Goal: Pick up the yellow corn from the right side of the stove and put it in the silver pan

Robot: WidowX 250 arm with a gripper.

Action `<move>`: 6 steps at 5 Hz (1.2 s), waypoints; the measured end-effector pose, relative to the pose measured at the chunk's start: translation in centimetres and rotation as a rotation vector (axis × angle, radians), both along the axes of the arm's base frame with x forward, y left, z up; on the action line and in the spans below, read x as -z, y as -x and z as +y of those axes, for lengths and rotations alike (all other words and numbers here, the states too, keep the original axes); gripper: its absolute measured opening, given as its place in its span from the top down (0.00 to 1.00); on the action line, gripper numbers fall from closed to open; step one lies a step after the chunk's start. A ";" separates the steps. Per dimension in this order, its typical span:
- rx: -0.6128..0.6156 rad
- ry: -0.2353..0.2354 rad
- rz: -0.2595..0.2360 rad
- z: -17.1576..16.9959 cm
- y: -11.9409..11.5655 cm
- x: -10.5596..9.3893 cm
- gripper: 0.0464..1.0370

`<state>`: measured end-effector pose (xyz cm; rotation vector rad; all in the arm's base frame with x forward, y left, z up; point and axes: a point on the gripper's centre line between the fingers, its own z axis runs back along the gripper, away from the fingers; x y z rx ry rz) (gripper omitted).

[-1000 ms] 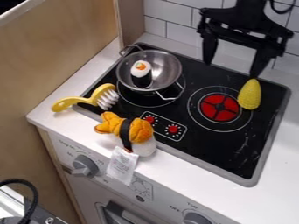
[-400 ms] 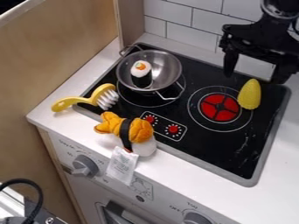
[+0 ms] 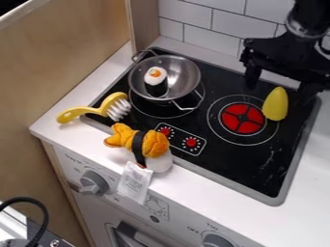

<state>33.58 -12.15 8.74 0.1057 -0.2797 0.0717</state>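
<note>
Near corn (image 3: 275, 105) (yellow), spread pincer (image 3: 281, 90)

Two sushi toys (image 3: 155, 144) are showing here. One metal pan (image 3: 185, 77) is standing with two wire handles (image 3: 193, 107). One yellow brush (image 3: 84, 112) and one yellow corn-like toy (image 3: 276, 104) are lying. One black stovetop (image 3: 248, 161) is carrying two burners (image 3: 233, 114) and two red knobs (image 3: 191, 142). Two grey knobs (image 3: 95, 182) are also showing, and one white tag (image 3: 134, 183) is hanging.
</note>
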 end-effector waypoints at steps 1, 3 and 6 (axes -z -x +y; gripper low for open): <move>0.005 -0.004 -0.024 -0.3 0.0 0.4 0.04; 0.013 -0.024 -0.047 -0.1 -0.4 1.6 0.04; 0.048 -0.047 -0.084 1.4 -1.1 3.9 0.08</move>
